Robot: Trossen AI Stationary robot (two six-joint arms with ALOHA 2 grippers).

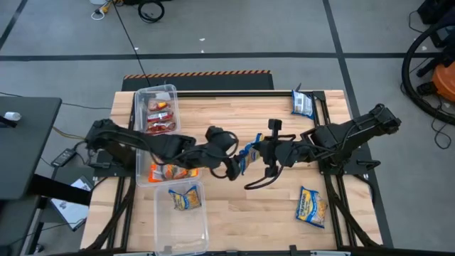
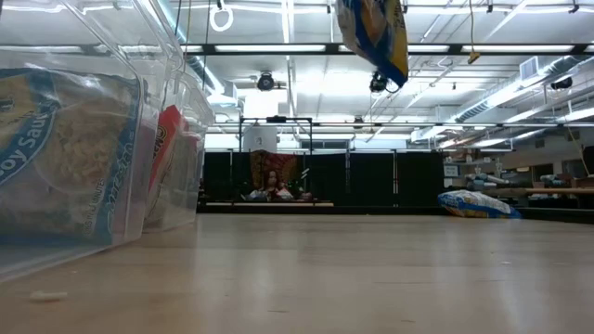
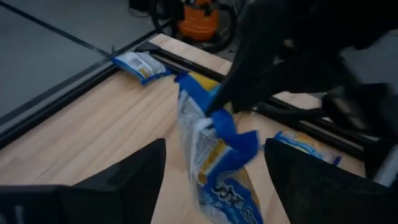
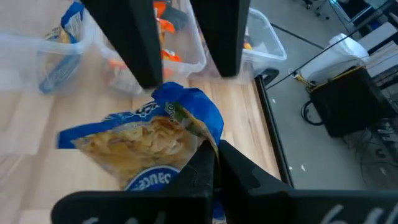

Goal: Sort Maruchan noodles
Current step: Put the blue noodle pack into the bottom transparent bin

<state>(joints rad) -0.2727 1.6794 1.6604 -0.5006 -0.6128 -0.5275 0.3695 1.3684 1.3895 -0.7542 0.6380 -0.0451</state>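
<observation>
Noodles: 1 pkt [image 1: 248, 158] [image 1: 245, 154] in right gripper, 2 loose on table [image 1: 234, 114]

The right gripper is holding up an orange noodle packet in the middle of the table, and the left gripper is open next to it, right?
Not quite: the held packet is blue and yellow, not orange, as the right wrist view shows. The right gripper does pinch it, and the left gripper is open beside it.

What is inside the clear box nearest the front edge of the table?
The front clear box holds one blue-and-yellow noodle packet, lying at its far end. The rest of its floor looks bare. From table height, a packet shows through the wall, but anything behind it is hidden.
</observation>
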